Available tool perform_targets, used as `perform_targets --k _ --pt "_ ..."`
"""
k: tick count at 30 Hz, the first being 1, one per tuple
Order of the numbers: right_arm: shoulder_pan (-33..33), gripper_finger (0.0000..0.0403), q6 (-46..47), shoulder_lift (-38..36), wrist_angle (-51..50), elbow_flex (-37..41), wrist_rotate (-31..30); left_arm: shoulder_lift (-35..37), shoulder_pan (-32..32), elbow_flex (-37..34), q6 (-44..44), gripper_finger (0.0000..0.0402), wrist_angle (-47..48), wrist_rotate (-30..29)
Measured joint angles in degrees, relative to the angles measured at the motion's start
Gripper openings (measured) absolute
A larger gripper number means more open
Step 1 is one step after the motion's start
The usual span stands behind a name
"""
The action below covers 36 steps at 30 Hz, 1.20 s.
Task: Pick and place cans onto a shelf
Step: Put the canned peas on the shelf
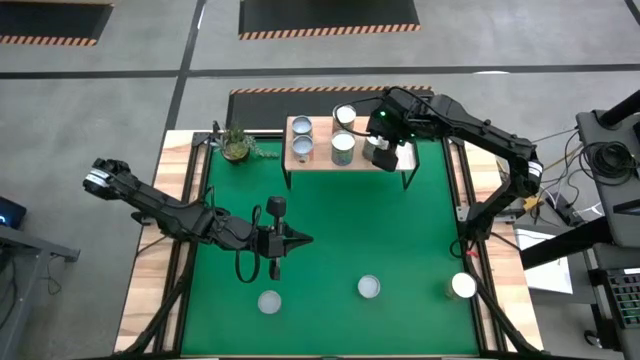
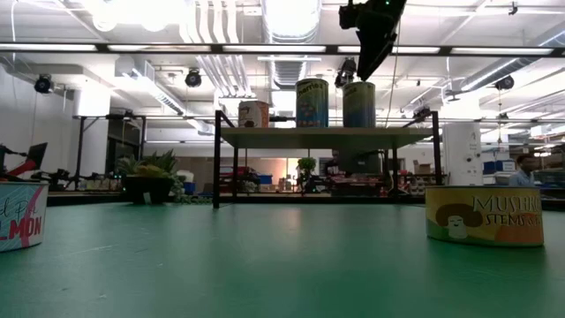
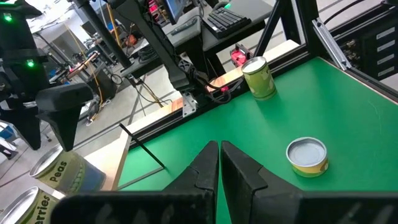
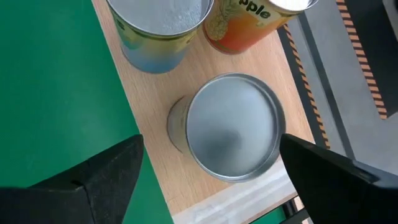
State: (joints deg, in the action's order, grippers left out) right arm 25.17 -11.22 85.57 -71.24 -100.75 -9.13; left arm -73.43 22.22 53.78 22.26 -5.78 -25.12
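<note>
The shelf [image 1: 320, 160] stands at the table's far edge with several cans on its wood top. My right gripper [image 4: 211, 142] hangs open over the shelf's right end. Its fingers stand on either side of a silver-topped can [image 4: 233, 127] that rests upright on the wood, and they touch nothing. In the low view this gripper [image 2: 369, 53] is above that can [image 2: 359, 104]. Two other cans [image 4: 161, 25] [image 4: 249, 25] stand just to its left. My left gripper [image 3: 219, 168] is shut with nothing in it, above the green table's middle left [image 1: 275, 242].
Three cans stand on the green table near its front edge [image 1: 269, 301] [image 1: 369, 288] [image 1: 463, 286]. A small potted plant [image 1: 236, 145] sits at the far left beside the shelf. The stretch of table between the shelf and the near cans is bare.
</note>
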Motion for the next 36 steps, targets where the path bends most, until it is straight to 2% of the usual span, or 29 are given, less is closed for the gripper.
perform_targets --k 6,9,11,15,19,21,24,26,30,36 --pt "-0.25 0.0364 -1.57 -0.37 -0.05 0.0 -4.64 0.0 0.0 -0.02 0.0 0.0 0.0 0.01" --pt "-0.29 0.0358 -2.21 -1.26 -0.06 -0.02 -3.92 0.0 0.01 -0.01 0.0 0.0 0.0 0.0" --pt "-0.39 0.0337 -2.6 -1.75 -0.48 -0.04 -2.48 0.0 0.02 0.0 0.0 0.0 -0.02 0.0" --pt "-0.39 0.0259 -1.72 -2.65 -0.99 -0.04 4.74 0.0 0.02 -0.02 0.0 0.0 -0.02 0.0" --pt "-0.61 0.0162 -0.35 -3.03 -0.59 0.23 16.11 0.0 0.0 0.0 0.0 0.0 -0.02 0.0" --pt "-1.13 0.0113 -0.35 -3.03 -0.06 1.02 17.82 0.0 0.02 -0.02 0.15 0.0 -0.02 0.0" --pt "-1.69 0.0049 -0.68 -2.94 2.3 3.46 17.66 0.0 0.0 0.0 0.61 0.0 -0.02 0.0" --pt "-1.7 0.002 -0.76 -2.85 3.02 4.94 15.13 0.0 0.0 -0.02 0.66 0.0 -0.02 0.0" --pt "-1.57 0.0013 -0.77 -2.73 3.23 6.91 6.04 0.0 0.0 -0.01 0.68 0.0 -0.01 0.01" --pt "-0.35 0.0012 -0.95 -2.64 4.27 8.33 0.91 0.0 0.02 0.0 0.81 0.0 0.0 0.0"
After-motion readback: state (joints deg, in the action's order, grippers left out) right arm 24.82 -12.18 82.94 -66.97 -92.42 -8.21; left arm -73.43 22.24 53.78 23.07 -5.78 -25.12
